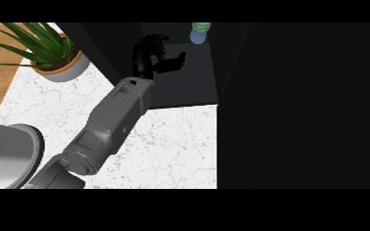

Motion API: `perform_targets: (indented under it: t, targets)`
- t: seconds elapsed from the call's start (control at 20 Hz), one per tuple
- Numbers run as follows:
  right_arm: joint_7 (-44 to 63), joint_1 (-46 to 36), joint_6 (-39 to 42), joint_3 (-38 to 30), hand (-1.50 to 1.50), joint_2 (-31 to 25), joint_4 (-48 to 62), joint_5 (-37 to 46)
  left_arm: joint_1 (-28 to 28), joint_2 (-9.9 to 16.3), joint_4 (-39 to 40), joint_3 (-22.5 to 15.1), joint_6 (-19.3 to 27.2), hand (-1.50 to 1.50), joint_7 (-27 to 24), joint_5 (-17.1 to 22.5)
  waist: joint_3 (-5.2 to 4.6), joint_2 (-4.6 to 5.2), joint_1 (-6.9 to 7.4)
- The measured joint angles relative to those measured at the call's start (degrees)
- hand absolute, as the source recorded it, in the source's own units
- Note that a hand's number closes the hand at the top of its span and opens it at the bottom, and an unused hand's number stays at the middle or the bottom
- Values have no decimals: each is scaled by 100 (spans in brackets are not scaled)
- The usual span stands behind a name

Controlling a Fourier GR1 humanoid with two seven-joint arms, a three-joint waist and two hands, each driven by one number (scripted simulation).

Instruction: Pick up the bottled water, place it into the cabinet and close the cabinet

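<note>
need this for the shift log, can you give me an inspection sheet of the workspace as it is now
surface: white marbled counter, bare where it shows
job's things: bottled water stands upright at the back of the dark cabinet, apart from the hand; the cabinet is not yet closed
clutter: potted plant at the counter's far left; grey round object at the left edge, cut off by the view
hands: left hand inside the cabinet, fingers relaxed, holding nothing; right hand nothing seen
cables: nothing seen
surroundings: large dark panel fills the right side, possibly the cabinet's door; wooden strip at far left
</note>
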Motion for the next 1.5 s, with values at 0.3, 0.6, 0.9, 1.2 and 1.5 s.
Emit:
perform_targets:
  t: [0.3,0.6,0.9,1.2,1.5]
  targets:
    - [7,-43,76,-41,-150,-34,24,-54,-345,-7,399,-64,442,-150,-208,-231,-1,36,-72]
    - [-68,28,222,18,-150,-50,46,-92,-524,67,599,-13,506,-150,-309,-283,-4,55,-126]
    - [-55,67,297,10,-150,-84,54,-138,-691,59,366,168,-158,-150,-557,-159,-7,40,-84]
    - [-77,140,374,47,-150,-74,60,-176,-676,20,85,430,-935,-150,-1042,27,-4,-13,36]
    - [80,153,274,133,-150,11,28,-204,-572,-126,-109,517,-1248,-150,-1198,73,0,-87,206]
